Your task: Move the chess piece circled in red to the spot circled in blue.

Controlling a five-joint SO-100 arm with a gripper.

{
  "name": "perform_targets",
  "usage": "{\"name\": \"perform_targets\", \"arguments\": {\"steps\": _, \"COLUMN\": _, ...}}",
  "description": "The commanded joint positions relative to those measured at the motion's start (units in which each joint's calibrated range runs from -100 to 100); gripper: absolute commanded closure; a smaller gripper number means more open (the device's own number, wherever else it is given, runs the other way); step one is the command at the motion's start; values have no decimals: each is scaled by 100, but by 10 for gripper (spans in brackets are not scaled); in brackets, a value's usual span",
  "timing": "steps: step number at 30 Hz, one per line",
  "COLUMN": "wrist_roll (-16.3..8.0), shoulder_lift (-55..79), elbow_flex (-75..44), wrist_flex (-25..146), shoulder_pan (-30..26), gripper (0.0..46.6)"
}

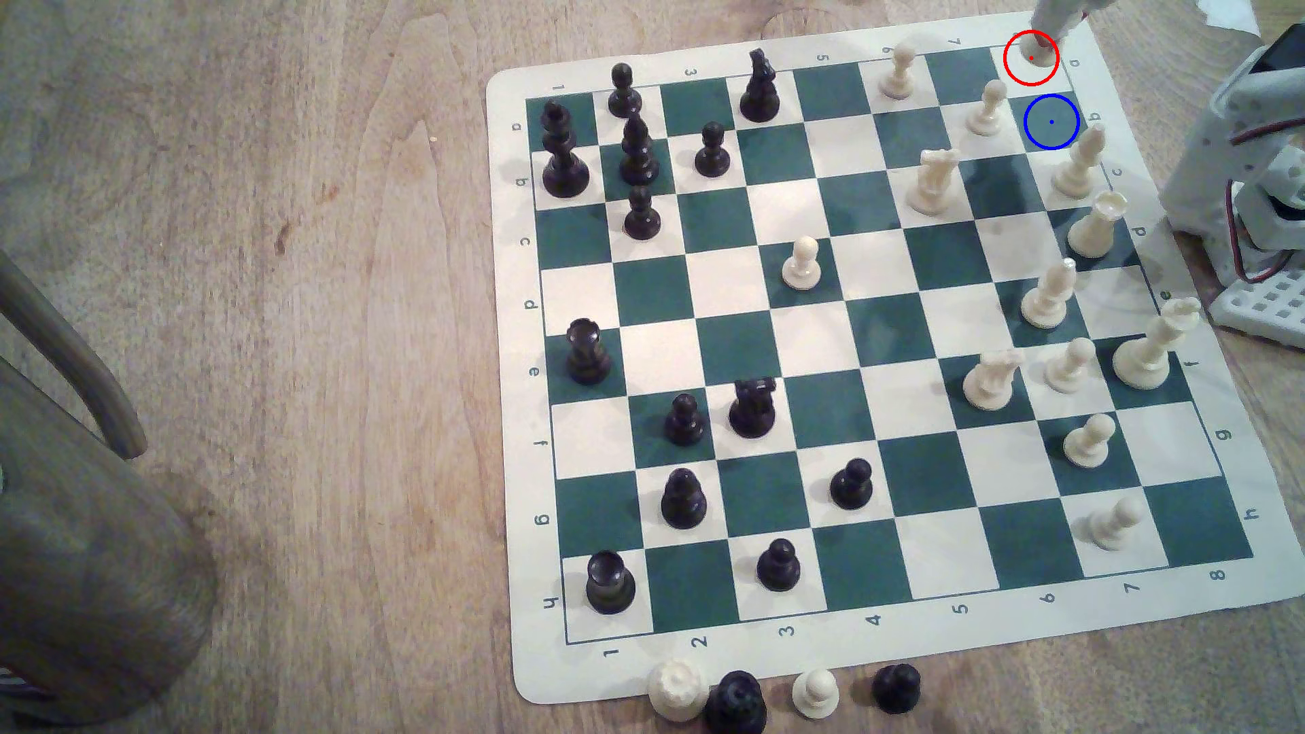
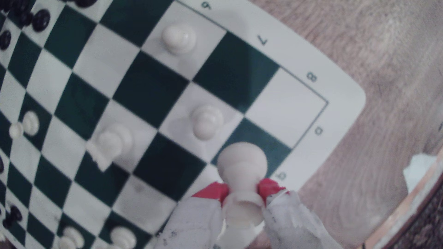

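The chess piece circled in red (image 2: 242,162) is a cream rook-like piece, and my gripper (image 2: 243,189) is shut on its narrow body with red-tipped fingers (image 2: 213,190). It hangs tilted, its round base towards the board and its cup-like top towards the camera. In the exterior view my gripper (image 1: 1049,25) reaches in at the board's far right corner, and the piece's lower end (image 1: 1024,49) shows inside the red ring. The spot circled in blue (image 1: 1051,121) is a bare dark green square just in front of that ring. In the wrist view, the piece's base overlaps this dark square (image 2: 275,153).
A cream pawn (image 1: 988,106) stands one square to the exterior view's left of the blue spot, and a taller cream piece (image 1: 1077,162) stands just in front of it. The arm's base (image 1: 1257,183) is off the board's right edge. Captured pieces (image 1: 777,695) lie by the near edge.
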Motion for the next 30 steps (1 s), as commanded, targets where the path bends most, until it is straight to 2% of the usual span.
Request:
{"name": "perform_targets", "arguments": {"steps": 1, "wrist_roll": -24, "shoulder_lift": -669, "elbow_flex": -52, "wrist_flex": 476, "shoulder_pan": -344, "gripper": 449}}
{"name": "perform_targets", "arguments": {"steps": 9, "wrist_roll": 54, "shoulder_lift": -805, "elbow_flex": 791, "wrist_flex": 312, "shoulder_pan": -336, "gripper": 450}}
{"name": "perform_targets", "arguments": {"steps": 16, "wrist_roll": 230, "shoulder_lift": -92, "elbow_flex": 1027, "wrist_flex": -310, "shoulder_pan": 109, "gripper": 450}}
{"name": "perform_targets", "arguments": {"steps": 30, "wrist_roll": 249, "shoulder_lift": 392, "elbow_flex": 1344, "wrist_flex": -1055, "shoulder_pan": 203, "gripper": 450}}
